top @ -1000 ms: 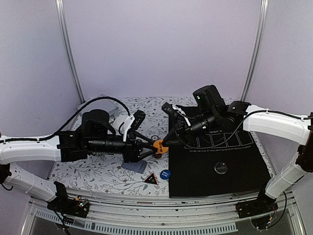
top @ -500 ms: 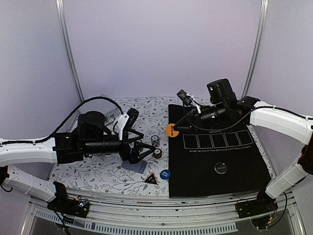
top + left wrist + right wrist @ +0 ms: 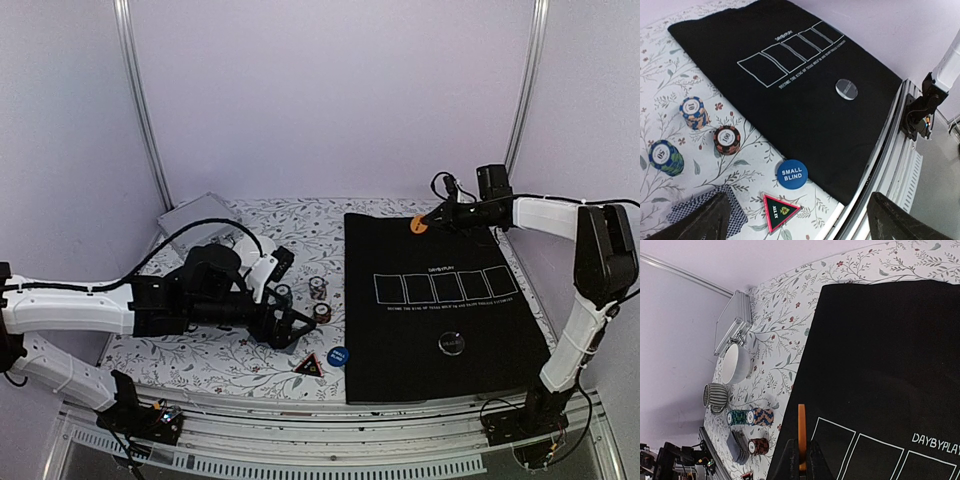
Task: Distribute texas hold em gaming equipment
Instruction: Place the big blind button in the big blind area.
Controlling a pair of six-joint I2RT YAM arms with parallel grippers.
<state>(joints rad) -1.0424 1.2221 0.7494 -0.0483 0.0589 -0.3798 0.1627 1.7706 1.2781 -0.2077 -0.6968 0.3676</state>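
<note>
Pinching thin orange round chip (image 3: 801, 432) edge-on, R gripper (image 3: 801, 460) is hovering over black cloth mat (image 3: 880, 365) printed "DAYBYPLAY"; L gripper (image 3: 798, 200) is gaping wide near blue round "SMALL BLIND" button (image 3: 792, 174).

In the left wrist view, both fingers (image 3: 705, 225) of the left gripper (image 3: 797, 200) are running off the bottom edge, and 1 is covering part of the playing cards (image 3: 690, 205). The small print on the black mat (image 3: 805, 125) is showing too fine to read. In the right wrist view, the orange chip (image 3: 801, 427) is showing only its rim, and the right and bottom edges are cutting off the mat. From above, the left arm (image 3: 190, 300) is hiding the striped mug and part of the white bowl (image 3: 735, 362).
</note>
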